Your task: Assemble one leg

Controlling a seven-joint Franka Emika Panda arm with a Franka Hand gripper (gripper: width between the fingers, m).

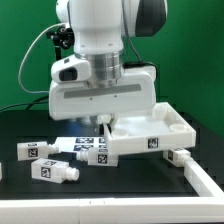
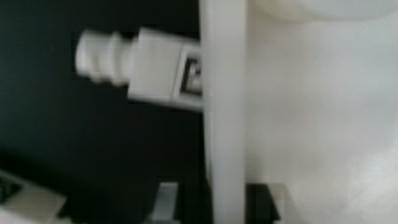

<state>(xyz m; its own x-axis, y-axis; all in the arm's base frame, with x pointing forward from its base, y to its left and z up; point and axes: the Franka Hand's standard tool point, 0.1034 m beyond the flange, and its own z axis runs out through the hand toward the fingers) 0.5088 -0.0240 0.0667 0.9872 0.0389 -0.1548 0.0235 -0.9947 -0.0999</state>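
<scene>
Claw: low at the panel rim, a finger either side; it grips.
Leg: on the desk, just beside panel, at its 8 o'clock.

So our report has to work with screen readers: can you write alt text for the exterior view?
A white Panda arm reaches down, its gripper at the exterior view's left edge of a large white square panel held up above a black table. Several small white tagged legs lie loose beside the panel, on that same side.
</scene>
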